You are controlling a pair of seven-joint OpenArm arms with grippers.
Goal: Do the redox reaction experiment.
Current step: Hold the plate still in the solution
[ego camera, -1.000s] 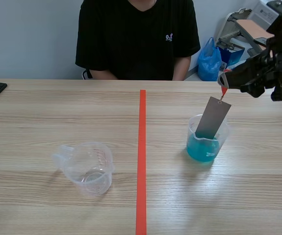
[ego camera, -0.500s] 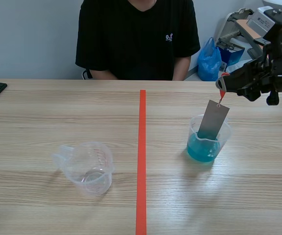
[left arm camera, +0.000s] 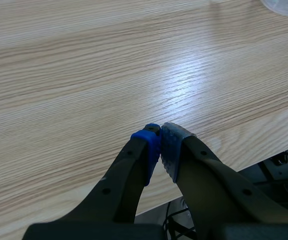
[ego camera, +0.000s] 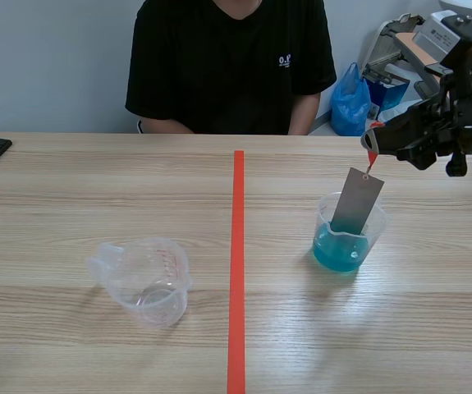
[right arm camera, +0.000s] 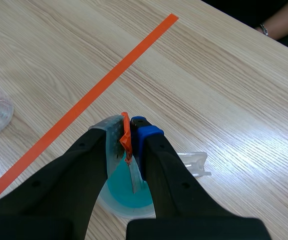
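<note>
The strip is grey, its tie red, the liquid blue.

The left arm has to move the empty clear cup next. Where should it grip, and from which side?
Likely the rim wall, from above: the empty clear cup stands upright with its mouth open, so the jaws can straddle the thin wall. Pick a stretch away from its small handle, which juts toward the left arm's side.
</note>
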